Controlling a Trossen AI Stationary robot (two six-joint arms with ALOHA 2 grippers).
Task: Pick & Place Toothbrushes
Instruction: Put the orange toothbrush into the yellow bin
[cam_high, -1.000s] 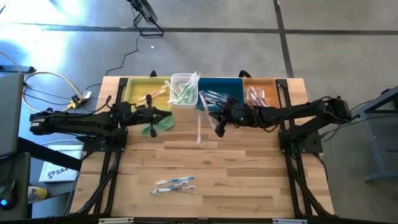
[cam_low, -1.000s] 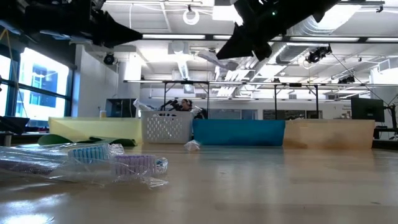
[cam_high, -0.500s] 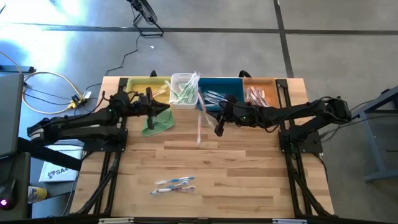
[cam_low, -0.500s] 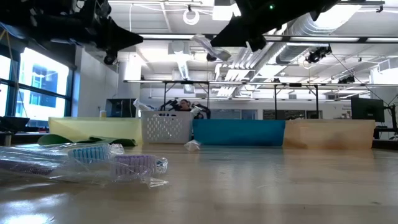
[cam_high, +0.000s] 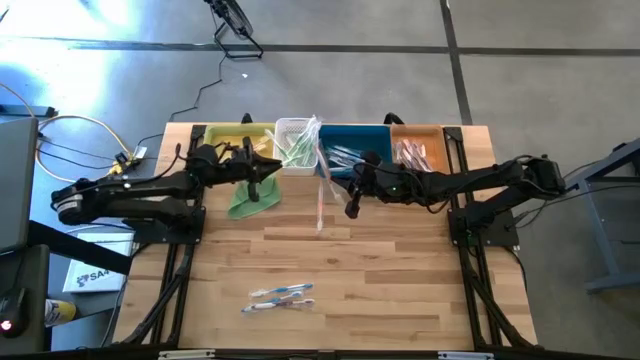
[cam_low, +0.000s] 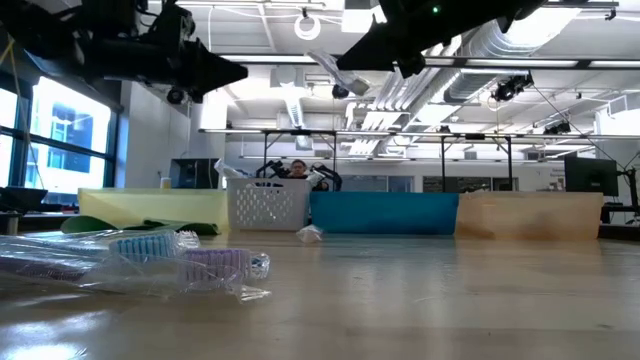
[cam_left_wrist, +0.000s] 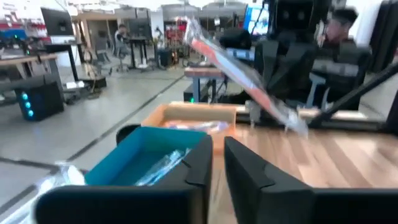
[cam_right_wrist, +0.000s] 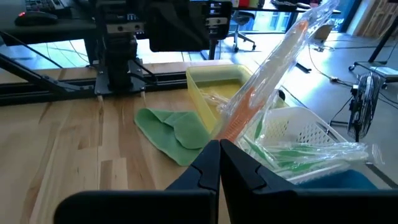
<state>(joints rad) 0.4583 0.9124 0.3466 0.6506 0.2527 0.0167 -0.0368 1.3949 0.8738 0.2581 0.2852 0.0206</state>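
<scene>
With my right pincer (cam_right_wrist: 219, 163) clamped low on an orange toothbrush (cam_right_wrist: 261, 93), its light, slippery wrapper flops above me

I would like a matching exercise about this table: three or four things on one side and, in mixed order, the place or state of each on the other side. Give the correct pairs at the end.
Things:
1. right gripper
2. green cloth
3. white basket
4. two blue-white toothbrushes

Places or states:
A. lying on the bare wood at the near part of the table
B. standing between the yellow bin and the blue bin
C. shut on an orange toothbrush in a clear wrapper
D. spread on the wood in front of the yellow bin

Pairs: 1-C, 2-D, 3-B, 4-A
</scene>
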